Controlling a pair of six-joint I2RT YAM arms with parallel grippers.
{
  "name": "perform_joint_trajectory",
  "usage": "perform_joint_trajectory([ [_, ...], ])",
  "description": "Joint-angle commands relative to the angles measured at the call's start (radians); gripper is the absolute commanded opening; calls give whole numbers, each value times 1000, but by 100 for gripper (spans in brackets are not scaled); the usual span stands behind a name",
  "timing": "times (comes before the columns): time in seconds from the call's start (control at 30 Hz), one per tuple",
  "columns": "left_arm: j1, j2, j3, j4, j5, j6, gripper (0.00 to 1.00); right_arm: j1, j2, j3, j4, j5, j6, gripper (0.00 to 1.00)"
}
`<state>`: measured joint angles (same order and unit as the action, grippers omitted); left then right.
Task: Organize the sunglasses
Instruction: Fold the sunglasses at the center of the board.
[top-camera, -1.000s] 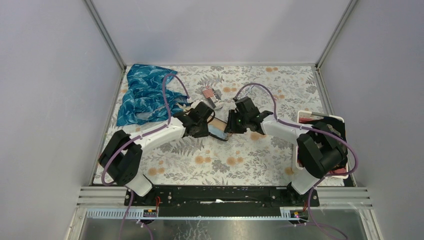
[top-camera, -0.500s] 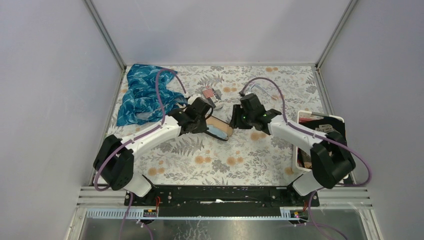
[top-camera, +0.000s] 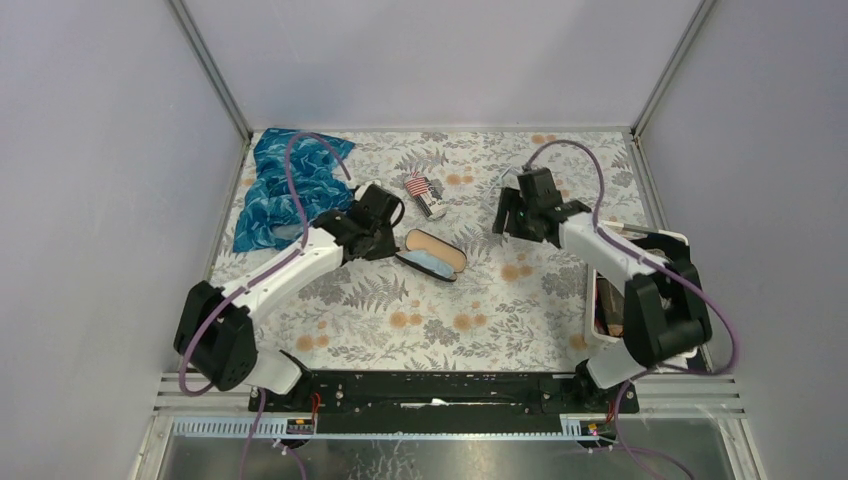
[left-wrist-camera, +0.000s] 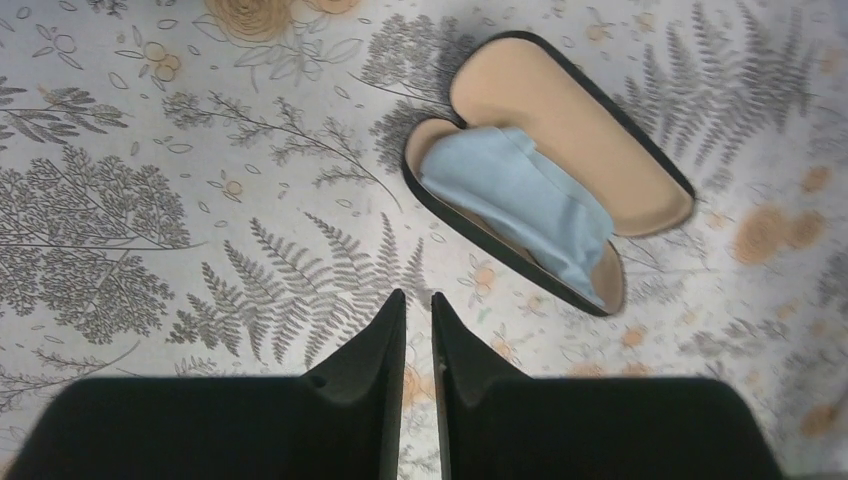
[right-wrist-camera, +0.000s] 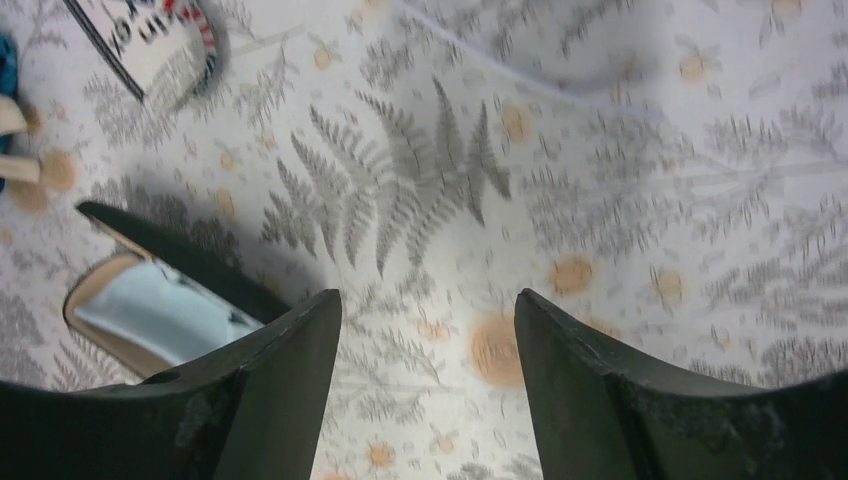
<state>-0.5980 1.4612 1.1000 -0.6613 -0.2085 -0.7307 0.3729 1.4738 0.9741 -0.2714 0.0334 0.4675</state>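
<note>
The desk (top-camera: 500, 330) is walled left, far and right; we find open room across its near half. One case (top-camera: 431, 254) lies open at centre, clear of both grippers, and holds one pale blue cloth (left-wrist-camera: 520, 205). One white bin (top-camera: 598, 300) at the right edge holds dark items we cannot identify. One blue fabric (top-camera: 285, 190) lies far left. The left gripper (left-wrist-camera: 416, 295) is pressed almost together and empty; the right gripper (right-wrist-camera: 428, 297) is spread and empty. We cannot tell where the sunglasses lie.

Table covering (top-camera: 450, 320) reads as matt printed cloth. Glasses case (left-wrist-camera: 560, 120) has a smooth black shell and soft tan lining, with a pale blue wiping cloth (left-wrist-camera: 520, 205) inside. Left gripper (left-wrist-camera: 418, 300) is matt black plastic. Crumpled blue fabric (top-camera: 285, 190) looks faintly shiny.
</note>
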Motion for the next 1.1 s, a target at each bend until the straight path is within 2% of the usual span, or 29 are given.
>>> perform_joint_trajectory([
  [0.0,-31,-124,40,0,48,9,20,-16,167,205,-49,66,-58,72],
  [0.17,-46,-192,-14,40,78,0,22,-66,358,392,-62,30,-27,72],
  [0.5,-61,-173,-72,72,132,-1,22,-71,716,782,-120,-9,78,77],
  [0.57,-62,-175,-73,72,133,3,22,-71,763,834,-128,-6,92,70],
  [0.67,-63,-185,-79,72,133,4,22,-70,783,853,-125,-7,105,47],
  [0.77,-63,-193,-90,77,133,2,22,-70,742,791,-81,-4,113,32],
  [0.87,-63,-186,-98,84,138,2,22,-69,696,724,-60,-2,110,23],
  [1.07,-64,-160,-98,104,158,6,22,-65,591,539,-11,-29,95,16],
])
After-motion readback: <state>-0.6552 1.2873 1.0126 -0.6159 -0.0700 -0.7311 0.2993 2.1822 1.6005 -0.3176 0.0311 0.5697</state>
